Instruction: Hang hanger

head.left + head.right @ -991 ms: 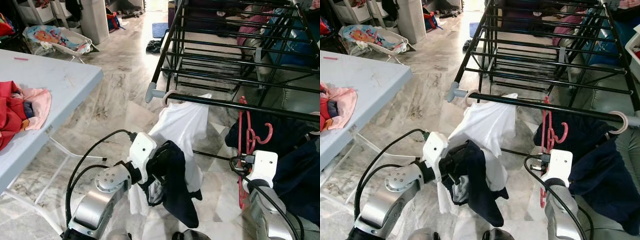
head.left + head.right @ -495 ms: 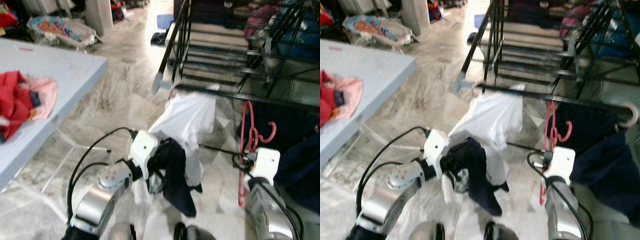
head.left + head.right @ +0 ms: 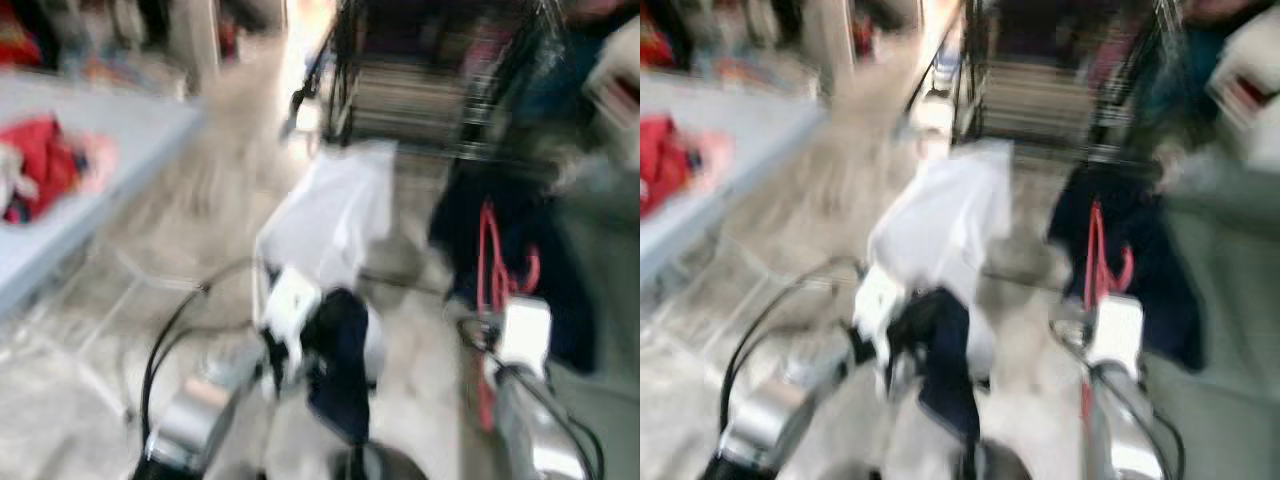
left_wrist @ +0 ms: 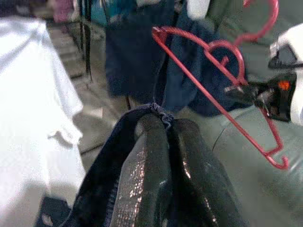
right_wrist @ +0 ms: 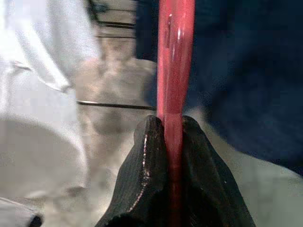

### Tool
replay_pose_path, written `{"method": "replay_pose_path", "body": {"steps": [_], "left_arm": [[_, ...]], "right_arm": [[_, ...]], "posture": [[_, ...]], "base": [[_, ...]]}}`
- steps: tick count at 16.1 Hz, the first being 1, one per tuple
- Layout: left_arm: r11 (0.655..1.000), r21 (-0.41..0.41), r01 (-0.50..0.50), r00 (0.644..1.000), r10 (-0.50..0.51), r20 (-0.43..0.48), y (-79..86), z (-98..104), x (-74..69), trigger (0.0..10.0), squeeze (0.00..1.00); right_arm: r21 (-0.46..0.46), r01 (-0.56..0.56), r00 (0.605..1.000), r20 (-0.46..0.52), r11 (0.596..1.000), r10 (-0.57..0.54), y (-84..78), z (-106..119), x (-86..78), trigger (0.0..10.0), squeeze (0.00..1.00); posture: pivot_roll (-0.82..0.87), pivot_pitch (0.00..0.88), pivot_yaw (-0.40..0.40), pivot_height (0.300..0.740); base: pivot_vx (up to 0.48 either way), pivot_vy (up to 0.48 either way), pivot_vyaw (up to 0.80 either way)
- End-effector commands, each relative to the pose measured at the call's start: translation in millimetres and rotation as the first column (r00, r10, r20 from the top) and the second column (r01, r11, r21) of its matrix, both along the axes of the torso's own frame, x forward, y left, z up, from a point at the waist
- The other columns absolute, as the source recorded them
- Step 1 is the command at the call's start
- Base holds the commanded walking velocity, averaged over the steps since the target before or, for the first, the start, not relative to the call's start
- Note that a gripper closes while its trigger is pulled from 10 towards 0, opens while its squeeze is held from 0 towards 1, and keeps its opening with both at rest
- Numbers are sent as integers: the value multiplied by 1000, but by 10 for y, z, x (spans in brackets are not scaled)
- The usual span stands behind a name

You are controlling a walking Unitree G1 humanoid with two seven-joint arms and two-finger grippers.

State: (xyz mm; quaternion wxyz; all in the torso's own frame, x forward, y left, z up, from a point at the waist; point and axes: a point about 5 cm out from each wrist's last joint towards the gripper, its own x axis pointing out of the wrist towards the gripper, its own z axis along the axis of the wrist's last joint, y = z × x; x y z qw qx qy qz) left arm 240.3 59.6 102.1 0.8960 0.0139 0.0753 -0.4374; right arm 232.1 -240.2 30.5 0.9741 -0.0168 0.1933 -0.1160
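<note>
My right gripper (image 5: pixel 173 130) is shut on a red plastic hanger (image 5: pixel 174 56), held upright in front of me at the right (image 3: pixel 492 270). My left gripper (image 4: pixel 163 125) is shut on a dark navy garment (image 3: pixel 340 370) that droops from its fingers at the lower middle. From the left wrist view the red hanger (image 4: pixel 222 90) shows beside the right gripper. Ahead stands a black drying rack (image 3: pixel 440 90) with a white shirt (image 3: pixel 330 215) and a dark garment (image 3: pixel 500 240) hanging from its front bar. The eye views are badly blurred.
A grey folding table (image 3: pixel 70 210) with red and pink clothes (image 3: pixel 45 165) stands at the left. Marble floor (image 3: pixel 200 200) lies between the table and the rack. Clutter and a pale bin stand at the far back, too blurred to name.
The whole picture has shifted and blurred, so the camera is moving; the rack looks farther away. Both grippers keep their hold, the left on the navy garment, the right on the hanger.
</note>
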Motion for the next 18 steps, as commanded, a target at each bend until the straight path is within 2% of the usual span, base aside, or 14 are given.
{"method": "replay_pose_path", "body": {"steps": [1,2,5,7,10,12,17,18], "left_arm": [[1000,-5,-18,1000,18,25,14,35,24,10000,0],[1000,-14,-28,999,28,29,12,40,37,10000,0],[997,-3,-75,997,75,5,37,14,75,10000,0],[997,1,-75,997,75,13,38,2,83,10000,0],[997,4,-71,997,71,14,36,-17,72,10000,0],[999,19,-38,999,38,6,23,-41,42,10000,0],[999,37,19,1000,-19,3,8,-65,-7,10000,0],[999,43,31,1000,-31,0,9,-73,-19,10000,0]], "right_arm": [[28,-31,999,36,999,30,63,83,113,10000,0],[59,17,999,36,998,-19,13,77,107,10000,0],[-18,-13,999,32,1000,13,6,94,135,10000,0],[45,38,997,61,998,-41,33,116,176,10000,0],[60,-16,996,86,998,11,57,176,210,10000,0],[71,1,997,80,997,-7,40,163,196,10000,0],[83,2,997,79,997,-8,56,167,218,10000,0],[76,6,997,76,997,-11,57,162,220,10000,0]], "posture": [[-29,0,-21,740],[-29,0,-25,740],[-29,0,-31,740],[-28,0,-32,740],[-27,0,-33,740],[-28,0,-31,740],[-27,0,-30,740],[-26,0,-29,740]], "base": [[0,0,0],[0,0,0],[0,95,0],[0,476,0],[0,476,0],[0,476,0],[0,476,-800],[0,476,0]]}}
